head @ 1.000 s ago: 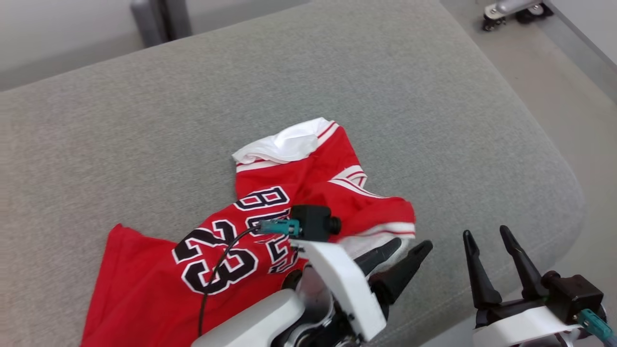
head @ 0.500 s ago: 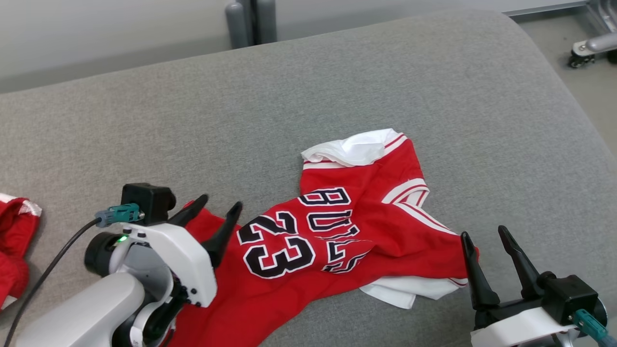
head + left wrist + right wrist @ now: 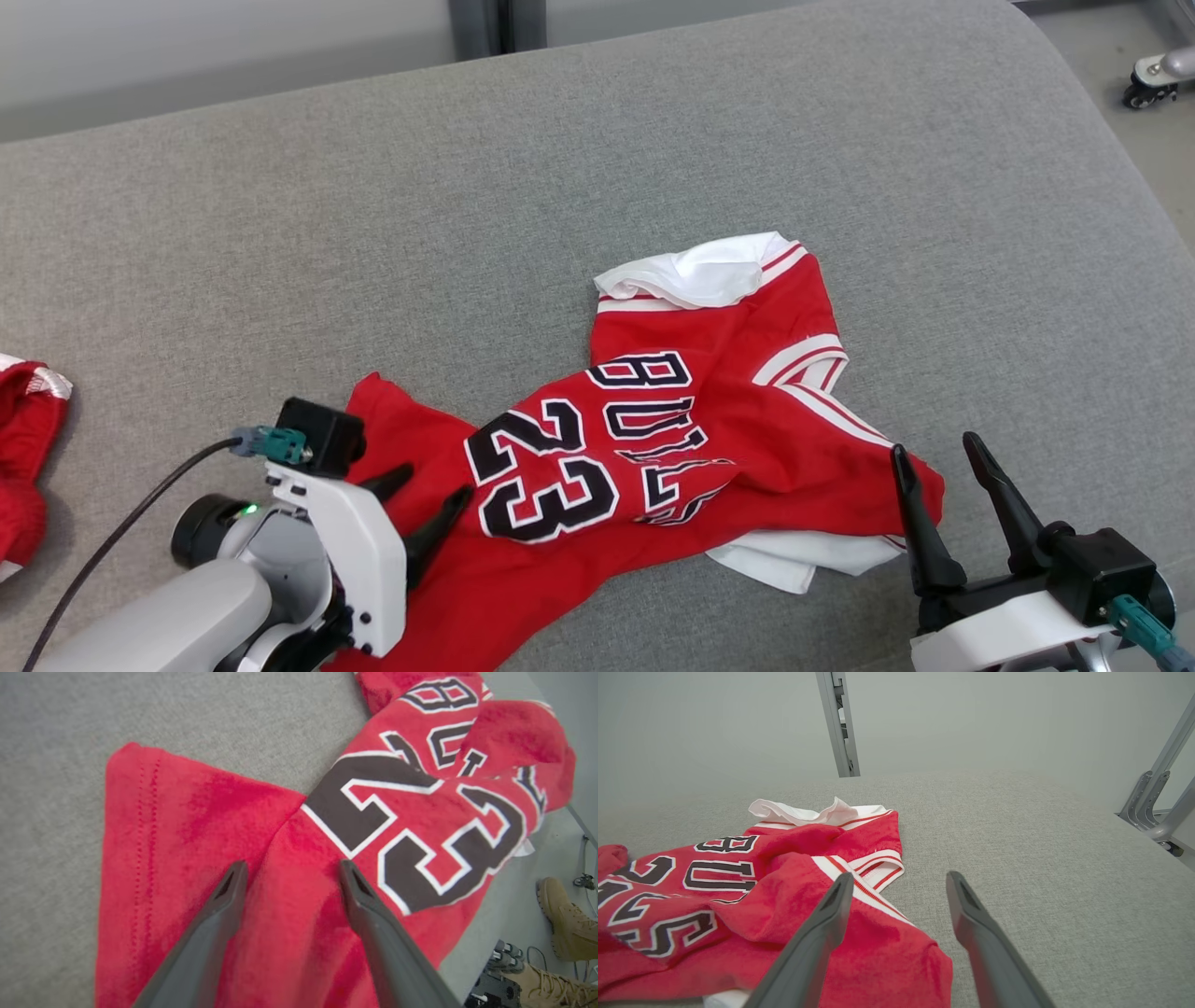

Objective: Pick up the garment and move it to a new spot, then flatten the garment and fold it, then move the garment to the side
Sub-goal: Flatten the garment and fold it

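Nearest, the left gripper (image 3: 435, 481) is held open over the left hem of the red jersey (image 3: 691, 439), and the right gripper (image 3: 934, 445) is open at its right edge. The jersey is seen crumpled near the front edge of the grey cushion (image 3: 560, 187). If one layer alone is pinched, the folds may be dragged tighter, perhaps off the edge.
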You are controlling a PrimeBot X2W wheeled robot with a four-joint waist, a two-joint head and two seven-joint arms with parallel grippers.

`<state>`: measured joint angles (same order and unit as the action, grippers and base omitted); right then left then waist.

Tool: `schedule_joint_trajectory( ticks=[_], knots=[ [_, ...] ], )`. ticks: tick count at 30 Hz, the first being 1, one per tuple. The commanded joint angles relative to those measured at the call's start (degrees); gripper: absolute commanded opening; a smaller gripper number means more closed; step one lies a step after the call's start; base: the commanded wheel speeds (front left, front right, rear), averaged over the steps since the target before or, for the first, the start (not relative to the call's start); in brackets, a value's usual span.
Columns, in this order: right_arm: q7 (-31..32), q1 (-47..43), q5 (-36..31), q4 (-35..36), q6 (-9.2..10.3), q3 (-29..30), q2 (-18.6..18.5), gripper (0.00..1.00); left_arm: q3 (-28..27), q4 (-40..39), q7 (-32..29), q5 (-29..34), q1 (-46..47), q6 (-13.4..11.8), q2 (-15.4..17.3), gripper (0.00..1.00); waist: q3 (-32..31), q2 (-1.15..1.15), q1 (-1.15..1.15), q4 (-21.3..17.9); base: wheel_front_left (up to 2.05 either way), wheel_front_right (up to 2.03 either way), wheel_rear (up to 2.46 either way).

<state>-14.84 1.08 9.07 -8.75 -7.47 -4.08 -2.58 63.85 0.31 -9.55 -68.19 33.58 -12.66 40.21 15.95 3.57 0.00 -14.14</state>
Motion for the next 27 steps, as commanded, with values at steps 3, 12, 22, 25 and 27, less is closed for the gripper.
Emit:
schedule_joint_trajectory(
  ticks=[3,12,22,25,27],
  knots=[
    [-0.33,0.23,0.19,-0.19,-0.04,-0.08,-0.37,1.0,1.84,2.64,-2.69,-0.43,-0.39,1.31,0.43,0.08,0.64,0.0,0.0,-0.19,0.0,0.0,0.0],
    [-0.33,1.15,0.83,0.06,-0.04,-0.39,-0.37,1.0,-1.92,8.79,2.78,-0.16,2.19,2.38,-1.33,0.0,2.05,0.0,0.0,-0.75,0.0,0.0,0.0],
    [-0.33,2.11,1.45,0.76,-0.04,-0.48,-0.37,1.0,-4.89,18.66,8.51,4.3,9.6,3.77,-2.3,0.0,5.19,0.0,0.0,-1.56,0.0,0.0,0.0],
    [-0.33,2.54,1.54,0.91,-0.04,-0.72,-0.37,1.0,-5.28,21.56,9.29,5.35,11.92,4.6,-2.45,0.0,5.95,0.0,0.0,-1.88,0.0,0.0,0.0],
    [-0.33,2.77,1.66,0.92,-0.04,-0.8,-0.37,1.0,-5.74,23.48,10.28,6.02,13.23,4.97,-2.62,0.0,6.34,0.0,0.0,-2.08,0.0,0.0,0.0]
  ],
)
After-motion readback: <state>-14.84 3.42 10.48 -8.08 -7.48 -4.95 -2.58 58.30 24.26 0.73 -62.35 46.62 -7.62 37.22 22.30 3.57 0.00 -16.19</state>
